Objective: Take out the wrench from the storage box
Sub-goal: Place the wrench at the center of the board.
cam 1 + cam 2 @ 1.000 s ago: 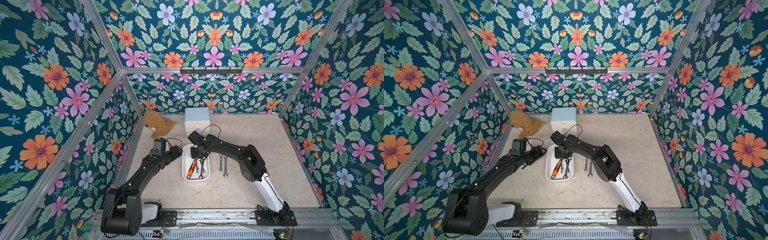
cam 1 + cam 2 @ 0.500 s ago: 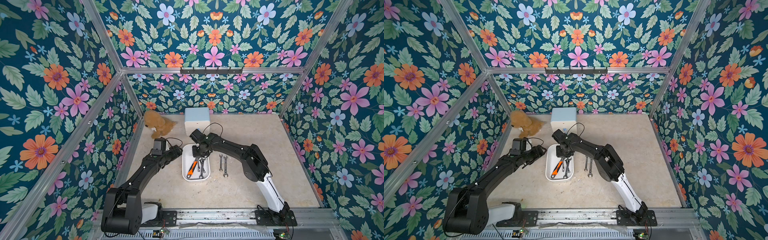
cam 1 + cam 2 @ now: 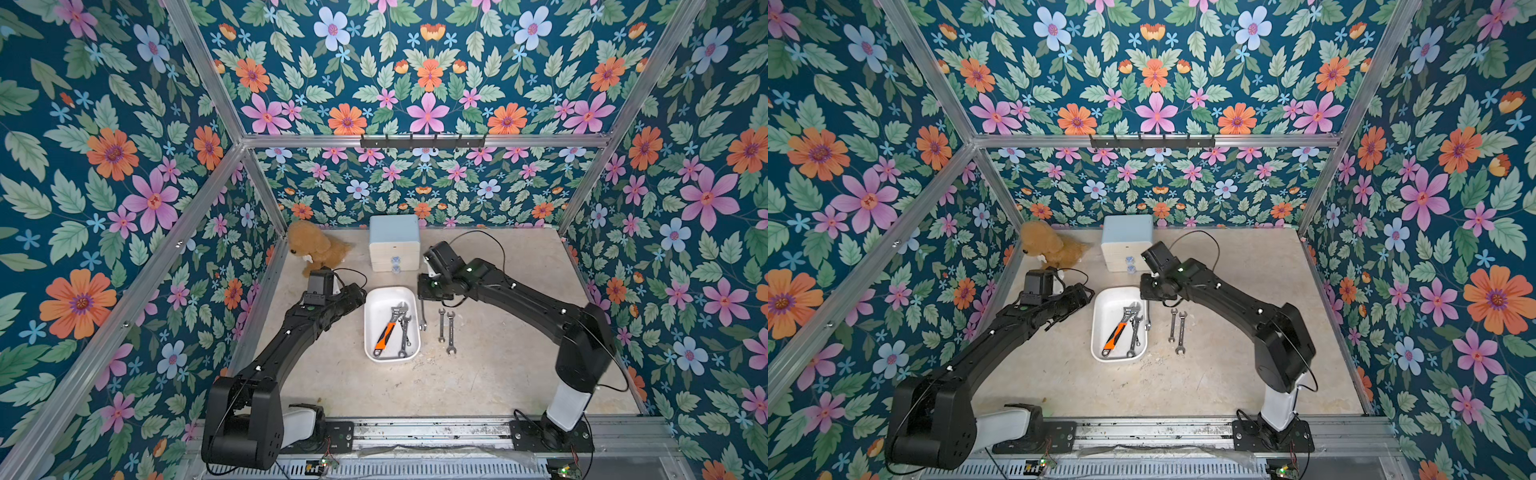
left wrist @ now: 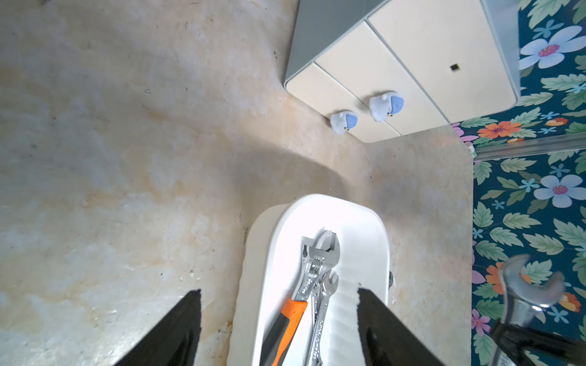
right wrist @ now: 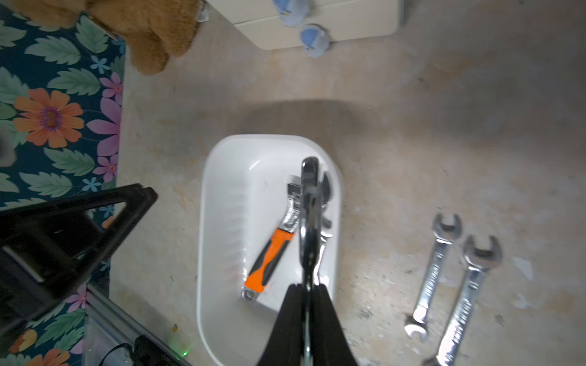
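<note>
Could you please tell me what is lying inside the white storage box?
An orange-handled adjustable wrench lies in the storage box, with silver spanners close beside it. How many spanners there are cannot be told, since they overlap and cover one another.

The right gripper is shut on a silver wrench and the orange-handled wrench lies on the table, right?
No: the orange-handled wrench lies inside the storage box, as both top views show. The right gripper is indeed shut on a silver wrench.
</note>
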Controlling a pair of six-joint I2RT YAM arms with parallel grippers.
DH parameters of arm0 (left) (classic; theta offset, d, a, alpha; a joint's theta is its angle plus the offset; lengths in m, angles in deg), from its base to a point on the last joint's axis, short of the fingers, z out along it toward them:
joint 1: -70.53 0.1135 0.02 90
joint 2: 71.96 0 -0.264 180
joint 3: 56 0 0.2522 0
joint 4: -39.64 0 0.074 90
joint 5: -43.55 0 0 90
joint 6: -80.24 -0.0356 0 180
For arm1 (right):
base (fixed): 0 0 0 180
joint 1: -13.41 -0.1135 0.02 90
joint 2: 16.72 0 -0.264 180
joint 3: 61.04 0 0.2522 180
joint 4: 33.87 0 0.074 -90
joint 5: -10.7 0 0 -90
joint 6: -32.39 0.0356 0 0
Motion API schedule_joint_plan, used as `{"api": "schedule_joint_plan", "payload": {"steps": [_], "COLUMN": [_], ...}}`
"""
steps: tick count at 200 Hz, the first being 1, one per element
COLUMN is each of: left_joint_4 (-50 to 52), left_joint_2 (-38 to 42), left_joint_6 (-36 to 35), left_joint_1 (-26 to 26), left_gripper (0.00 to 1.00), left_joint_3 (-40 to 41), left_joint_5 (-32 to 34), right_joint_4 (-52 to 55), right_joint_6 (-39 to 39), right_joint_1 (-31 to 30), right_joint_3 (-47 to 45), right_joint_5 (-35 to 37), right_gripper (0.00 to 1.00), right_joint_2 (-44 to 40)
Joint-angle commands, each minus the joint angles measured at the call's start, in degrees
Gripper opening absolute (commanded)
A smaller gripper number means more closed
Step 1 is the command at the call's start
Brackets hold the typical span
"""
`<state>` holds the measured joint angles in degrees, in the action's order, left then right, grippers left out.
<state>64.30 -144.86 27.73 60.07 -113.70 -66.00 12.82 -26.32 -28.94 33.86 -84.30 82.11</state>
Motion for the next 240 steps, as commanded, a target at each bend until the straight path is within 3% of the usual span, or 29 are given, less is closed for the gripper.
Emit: {"api": "schedule_joint_plan", "payload": {"steps": [1, 46, 109, 169, 240], "left_joint_4": [-0.3, -0.7, -0.4, -0.5, -0.4], "left_joint_2": [-1.1, -3.2, -3.2, -3.4, -3.7], "left_joint_6": [-0.1, -0.1, 0.0, 0.0, -0.1], "left_joint_1": [-0.9, -1.6, -1.7, -1.7, -1.7], "left_gripper": [0.81, 0.81, 0.81, 0.81, 0.81], "left_joint_3": [-1.0, -2.4, -2.0, -1.6, -1.3], "left_joint_5": [0.3, 0.6, 1.9, 2.2, 2.6], "right_joint_4": [-4.0, -11.4, -15.6, -15.6, -12.7], "right_joint_6": [-1.7, -2.7, -4.9, -6.3, -3.8], "right_joint_1": [3.6, 10.2, 13.5, 15.1, 15.2], "right_joint_3": [-10.5, -25.3, -28.0, -27.1, -28.5], "right_joint_5": [0.4, -4.2, -6.1, -4.8, -1.0], "right_gripper": [0.00, 0.00, 0.00, 0.14, 0.29], "right_joint_2": [-6.2, -8.6, -4.3, 0.4, -2.4]}}
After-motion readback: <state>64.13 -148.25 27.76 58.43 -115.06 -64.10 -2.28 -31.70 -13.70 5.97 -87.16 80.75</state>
